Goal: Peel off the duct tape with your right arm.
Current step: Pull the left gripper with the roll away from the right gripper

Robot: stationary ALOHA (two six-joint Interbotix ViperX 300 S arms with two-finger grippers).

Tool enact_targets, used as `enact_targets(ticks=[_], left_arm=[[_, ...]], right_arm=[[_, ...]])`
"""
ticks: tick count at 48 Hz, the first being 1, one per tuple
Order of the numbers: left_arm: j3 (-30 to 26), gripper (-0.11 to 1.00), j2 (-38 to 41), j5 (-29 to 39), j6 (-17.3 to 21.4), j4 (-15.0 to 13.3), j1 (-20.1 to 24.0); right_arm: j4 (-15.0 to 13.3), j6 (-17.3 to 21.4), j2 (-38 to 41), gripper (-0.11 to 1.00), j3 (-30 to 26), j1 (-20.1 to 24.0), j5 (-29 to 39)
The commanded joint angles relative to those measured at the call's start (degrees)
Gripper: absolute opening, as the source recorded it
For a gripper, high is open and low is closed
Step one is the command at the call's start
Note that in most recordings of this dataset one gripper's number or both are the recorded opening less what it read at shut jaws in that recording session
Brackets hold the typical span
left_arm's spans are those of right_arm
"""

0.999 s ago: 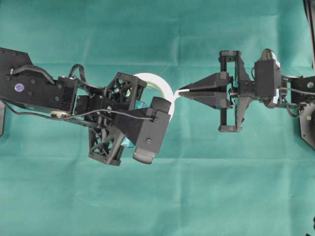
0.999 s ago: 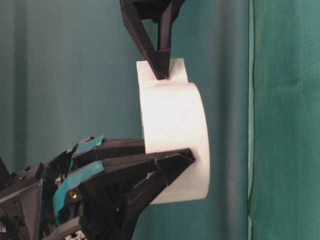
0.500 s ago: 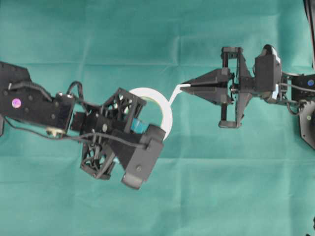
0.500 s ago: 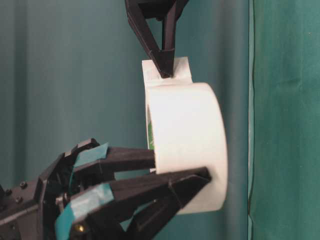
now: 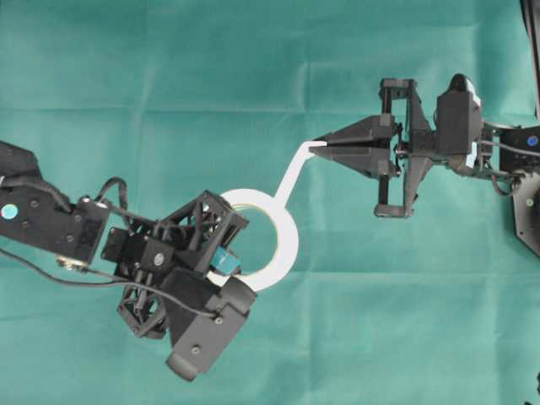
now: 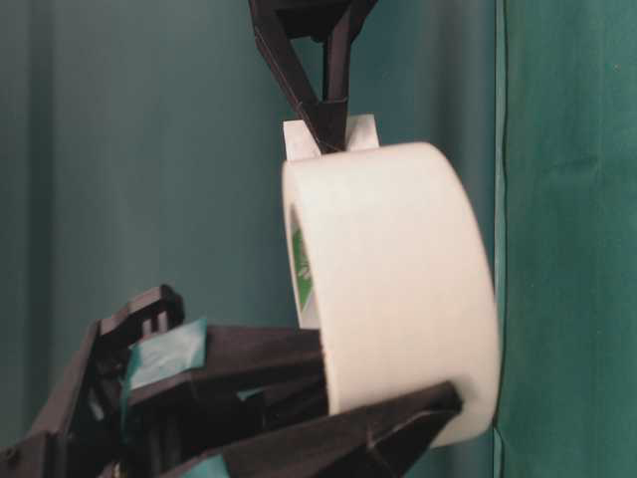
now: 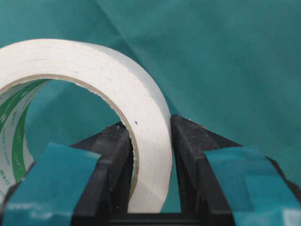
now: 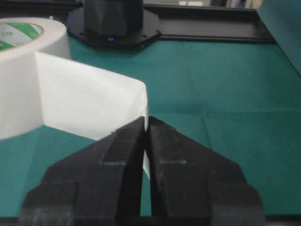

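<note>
left gripper [image 5: 221,257]: clamped on duct tape [image 5: 283,245] wall | right gripper [image 5: 314,148]: pinching strip end [image 5: 295,169]

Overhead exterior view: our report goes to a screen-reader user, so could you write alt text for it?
Seen from above, a white duct tape roll is clamped by the left tool while the right tool pinches its loose strip end, stretched taut between them. Both black arms hang over a green cloth.
</note>
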Motion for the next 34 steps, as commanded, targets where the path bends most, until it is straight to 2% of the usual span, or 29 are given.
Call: enact_targets(ticks=[1,14,24,34], left_arm=[[-0.18,0.21,-2.72,-1.41,0.44,-0.62,-2.72],[1.32,0.21,-3.96,-3.78,1.05,-0.62,-4.13],[1.58,0.22,-4.66,-5.01,4.75,-0.97,-6.50],[2.02,0.21,-5.71,-9.32,8.53,-1.05,-9.58]], right_arm=[[0.44,-0.09,-0.53,-0.09,-0.44,-1.32,-0.44],[0.44,-0.09,-0.53,-0.09,-0.44,-1.67,-0.53],[0.44,-0.09,-0.53,-0.09,-0.26,-2.29,-0.53],[0.44,-0.09,-0.53,-0.09,-0.26,-2.72,-0.53]])
